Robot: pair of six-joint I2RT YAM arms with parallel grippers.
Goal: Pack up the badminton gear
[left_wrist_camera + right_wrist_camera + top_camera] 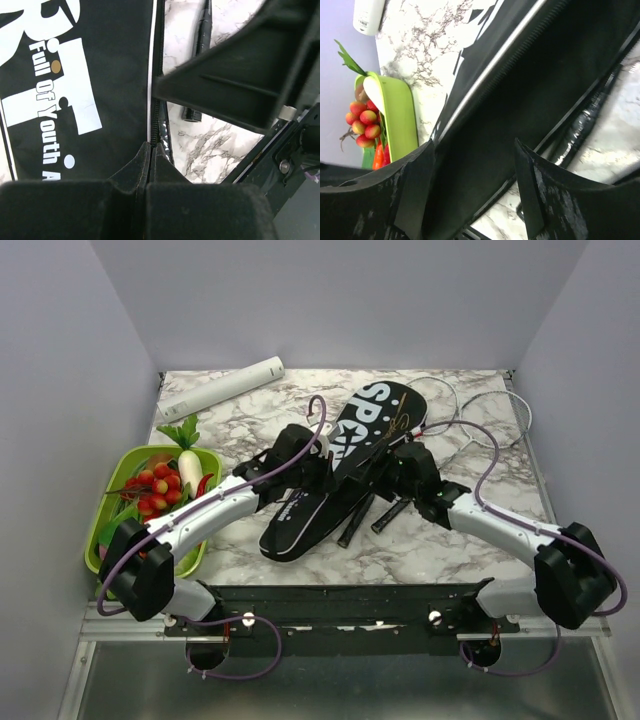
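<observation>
Left wrist — bag [115, 75] lettered "Full Of Youth", left gripper [151, 146] pinching it, right gripper [474, 146] spread.

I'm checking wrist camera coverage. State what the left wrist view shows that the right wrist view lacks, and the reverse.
Left wrist only: the left gripper shut, seemingly pinching the zipper edge of the bag, its white lettering, and a racket handle on the marble table. Right wrist only: the right gripper open astride the bag's rim, the green tray of toy vegetables, a white cylinder. Both: bag and table.

White arms [205, 510], black joints [140, 575], purple cables [318, 403]
</observation>
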